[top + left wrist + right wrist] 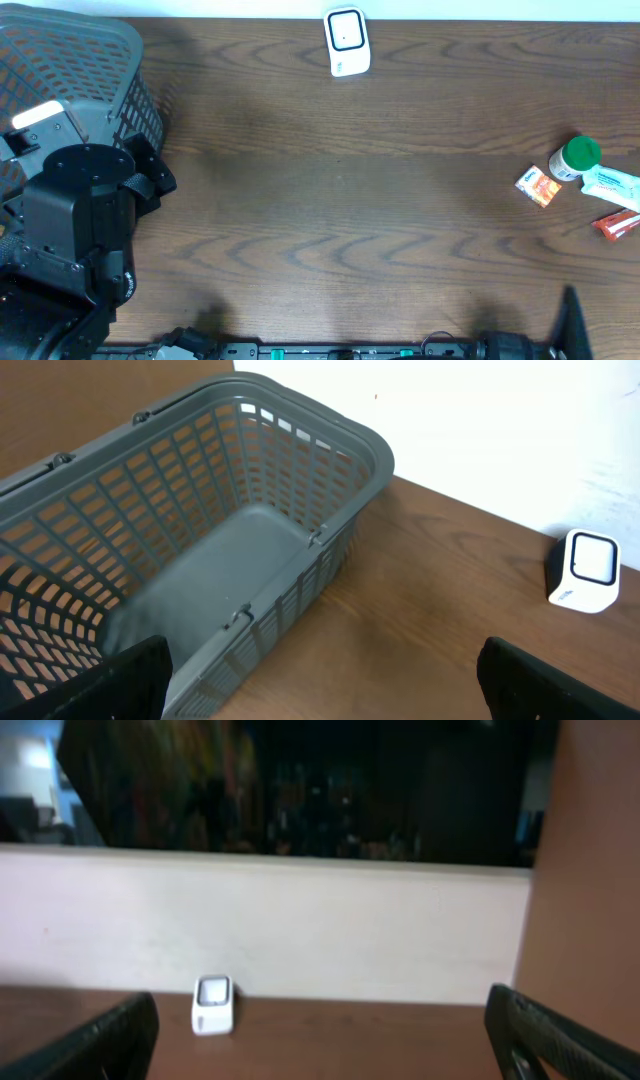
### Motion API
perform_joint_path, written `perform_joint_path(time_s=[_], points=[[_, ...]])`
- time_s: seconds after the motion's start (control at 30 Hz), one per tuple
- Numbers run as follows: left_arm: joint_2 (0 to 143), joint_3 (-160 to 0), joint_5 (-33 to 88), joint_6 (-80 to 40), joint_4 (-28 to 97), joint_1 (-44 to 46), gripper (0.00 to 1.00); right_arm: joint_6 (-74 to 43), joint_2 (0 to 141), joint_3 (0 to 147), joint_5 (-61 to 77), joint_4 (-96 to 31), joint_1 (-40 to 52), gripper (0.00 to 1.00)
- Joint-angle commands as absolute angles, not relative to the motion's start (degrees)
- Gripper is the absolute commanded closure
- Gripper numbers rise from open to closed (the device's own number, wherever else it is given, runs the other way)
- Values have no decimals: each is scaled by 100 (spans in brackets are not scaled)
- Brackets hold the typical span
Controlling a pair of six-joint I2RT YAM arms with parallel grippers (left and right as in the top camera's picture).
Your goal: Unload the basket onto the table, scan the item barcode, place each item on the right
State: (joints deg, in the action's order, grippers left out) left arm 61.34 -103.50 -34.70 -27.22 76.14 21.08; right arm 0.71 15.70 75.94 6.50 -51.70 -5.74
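Leftward, grey slatted basket [200, 470], solid floor [230, 560] visible; rightward, green-capped bottle [577, 158] among packets [538, 186]

Overhead top-down; wrist views toward scanner [347, 42]

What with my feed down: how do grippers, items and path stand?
Left gripper, right gripper open, empty. Bottle and packets untouched, far right. Nothing between them and scanner.

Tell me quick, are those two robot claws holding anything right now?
Left black two-finger gripper: open, holding nothing.
Right black two-finger gripper: open, holding nothing.
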Motion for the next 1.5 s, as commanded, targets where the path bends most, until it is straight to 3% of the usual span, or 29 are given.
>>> perform_joint_path(time_s=[0.0,0.57,1.47], points=[[6134,-10318,-3557,-2777,7629,2084,2,134,1280,6740,934,-4799,-552,1],[6134,-10318,-3555,-2777,7629,2084,2,134,25,3594,1000,-2534,-506,1],[6134,-10318,-3557,-2777,7629,2084,2,-75,30,502,519,-460,154,1]])
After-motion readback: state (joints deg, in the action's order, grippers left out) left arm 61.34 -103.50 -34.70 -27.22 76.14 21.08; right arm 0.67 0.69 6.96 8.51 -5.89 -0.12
